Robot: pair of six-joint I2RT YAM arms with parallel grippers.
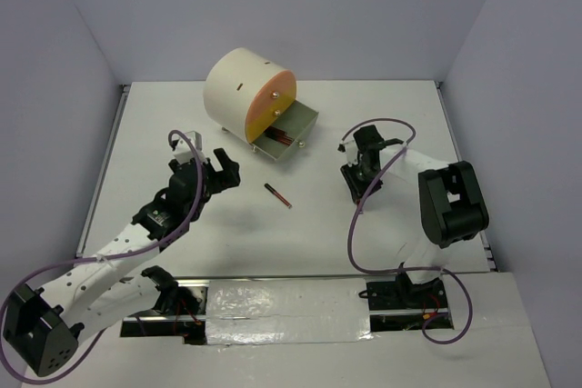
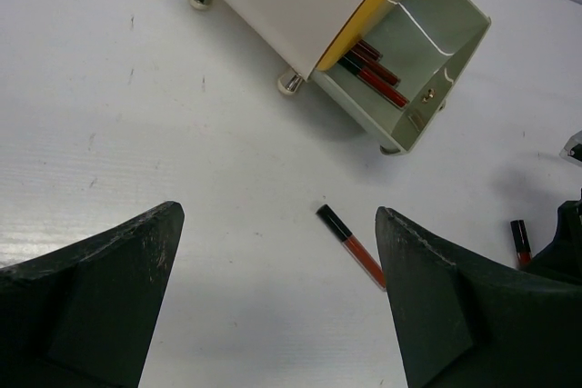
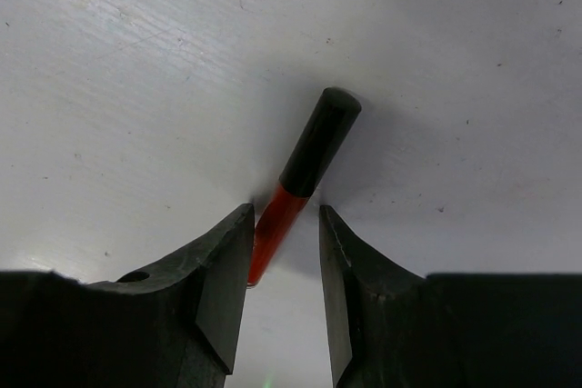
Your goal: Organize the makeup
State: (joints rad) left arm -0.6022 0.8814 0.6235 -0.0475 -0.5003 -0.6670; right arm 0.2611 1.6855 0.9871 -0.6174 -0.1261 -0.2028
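White bench (image 1: 145, 124) with pale walls (image 1: 364, 6) rising on its left, far and right edges. Bare surface runs from the left edge to the left arm, which reaches in from the near-left corner toward the middle.

Left gripper (image 1: 225, 170) hangs over the left-centre of the bench, jaws spread wide and holding nothing. Its wrist view shows bench and a loose stick between the two fingers (image 2: 91, 297).

Just right of it, that loose stick (image 1: 277, 194), black cap and red body, lies flat and slanted near the bench's middle. It touches nothing, with bare surface all round it and down to the near edge.

Beyond it, by the far edge, the chest (image 1: 241, 88) stands upright on small metal feet. Its drawer (image 1: 305, 120) is pulled out toward the right edge, and several drawer sticks (image 2: 373, 70) lie along one side of it, the rest of the tray bare.

Right gripper (image 3: 285, 213) points down at the right-centre of the bench, well apart from the drawer. Its jaws stand narrowly apart around a second stick (image 3: 305, 165), red end between the fingertips, black cap jutting out over the surface. A sliver of gap shows on one side, so it is not pinched. Bare bench stretches from there to the far-right corner and the right edge.
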